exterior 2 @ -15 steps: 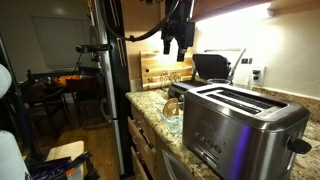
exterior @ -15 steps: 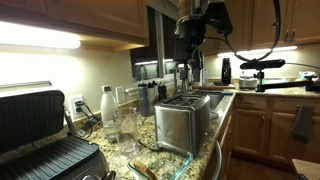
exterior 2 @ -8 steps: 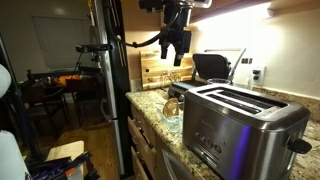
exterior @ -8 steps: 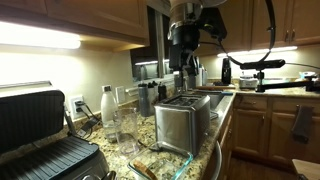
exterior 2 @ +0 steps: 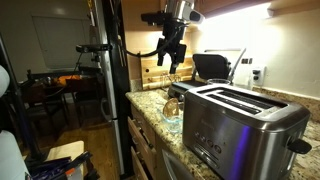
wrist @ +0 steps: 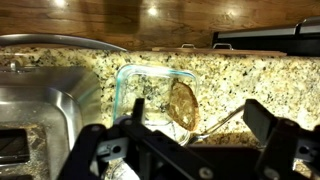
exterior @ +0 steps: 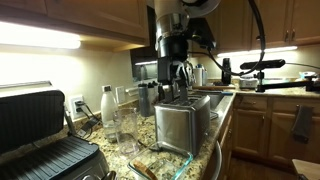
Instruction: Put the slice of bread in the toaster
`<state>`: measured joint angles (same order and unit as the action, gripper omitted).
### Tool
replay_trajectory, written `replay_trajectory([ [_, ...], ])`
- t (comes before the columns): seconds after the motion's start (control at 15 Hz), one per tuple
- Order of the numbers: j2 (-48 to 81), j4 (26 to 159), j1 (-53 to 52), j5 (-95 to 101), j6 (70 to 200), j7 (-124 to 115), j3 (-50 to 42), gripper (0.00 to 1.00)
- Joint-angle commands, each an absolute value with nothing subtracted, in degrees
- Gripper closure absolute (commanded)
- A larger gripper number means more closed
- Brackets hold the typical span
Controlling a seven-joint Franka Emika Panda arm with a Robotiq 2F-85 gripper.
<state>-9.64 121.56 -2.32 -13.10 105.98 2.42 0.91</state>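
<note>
The slice of bread (wrist: 183, 103) is tan-brown and lies inside a clear glass container (wrist: 128, 82) on the granite counter, seen in the wrist view. The brushed-steel toaster (exterior: 183, 122) stands on the counter in both exterior views (exterior 2: 245, 125), and its steel side fills the left of the wrist view (wrist: 40, 105). My gripper (wrist: 180, 140) is open and empty. It hangs high above the counter and above the bread and container, beyond the toaster (exterior: 174, 78) (exterior 2: 172, 62).
A large black ribbed contact grill (exterior: 40, 135) stands at one end of the counter. A white bottle (exterior: 107, 104) and clear glasses (exterior: 126, 126) stand by the wall. A thin metal utensil (wrist: 225, 118) lies beside the container.
The gripper has shifted sideways along the counter and come a little lower, and the wrist has turned. It stays open and empty. The bread and toaster have not moved.
</note>
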Motion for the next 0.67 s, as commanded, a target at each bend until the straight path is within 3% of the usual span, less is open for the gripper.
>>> replay_trajectory([
  [0.0, -7.1, 120.6, -3.1, -15.4, 107.3, 3.1, 1.7, 0.00],
  [0.6, -0.4, 120.1, -4.4, -20.3, 113.9, 2.5, 4.3, 0.00],
])
